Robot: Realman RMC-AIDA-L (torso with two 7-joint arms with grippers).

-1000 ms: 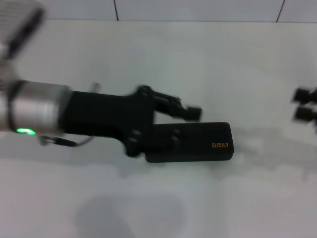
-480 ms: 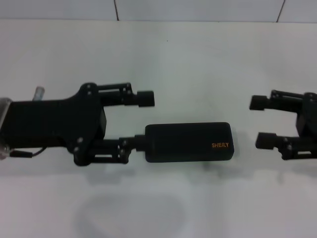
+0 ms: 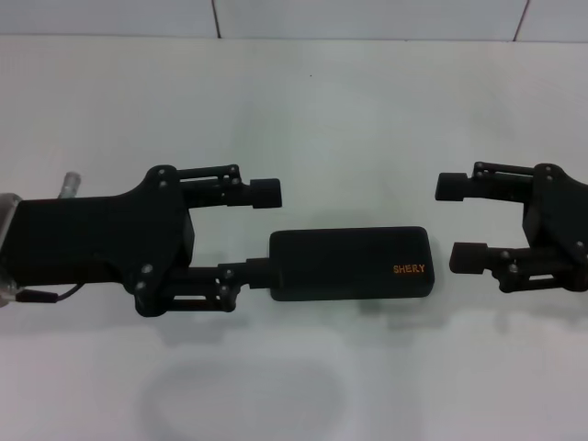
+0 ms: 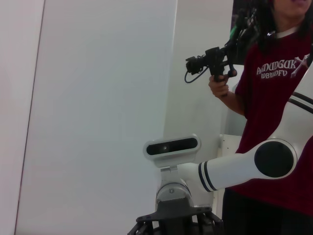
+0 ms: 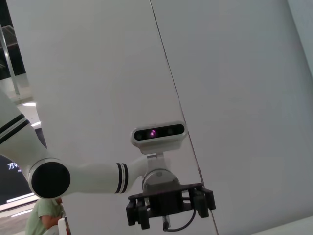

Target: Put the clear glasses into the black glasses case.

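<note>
While the head view looked down on the white table (image 3: pixel 367 110), the black glasses case (image 3: pixel 351 264) lay flat near its middle, lid shut, long axis running left to right, orange lettering toward its right end. Clear glasses: not seen in any view.

Left gripper (image 3: pixel 255 231) reached in from the left, over the table. Jaws spread wide, holding nothing. Far fingertip (image 3: pixel 265 192) stood clear of the case, beyond its left end; near fingertip (image 3: pixel 250 270) showed right at the case's left end, could not tell whether touching it or not.

Right gripper (image 3: pixel 460 221) came in from the right edge, facing the left one. Jaws also wide apart and empty. Its near fingertip (image 3: pixel 469 256) was high above the table, just beyond the case's right end; its far fingertip (image 3: pixel 451 186) was well apart from the case.

Left wrist view pointed away from the table: the right arm's wrist camera (image 4: pixel 171 146) above its gripper, a white arm segment (image 4: pixel 244 164), and behind it a person in a dark red shirt (image 4: pixel 276 93) holding a black handheld device (image 4: pixel 212 61). No case visible.

Right wrist view likewise showed the left arm's wrist camera (image 5: pixel 158 133), a white arm (image 5: pixel 78 176) with a black joint cap, and pale wall panels (image 5: pixel 234 98). No case visible, but the left gripper's fingers were.
</note>
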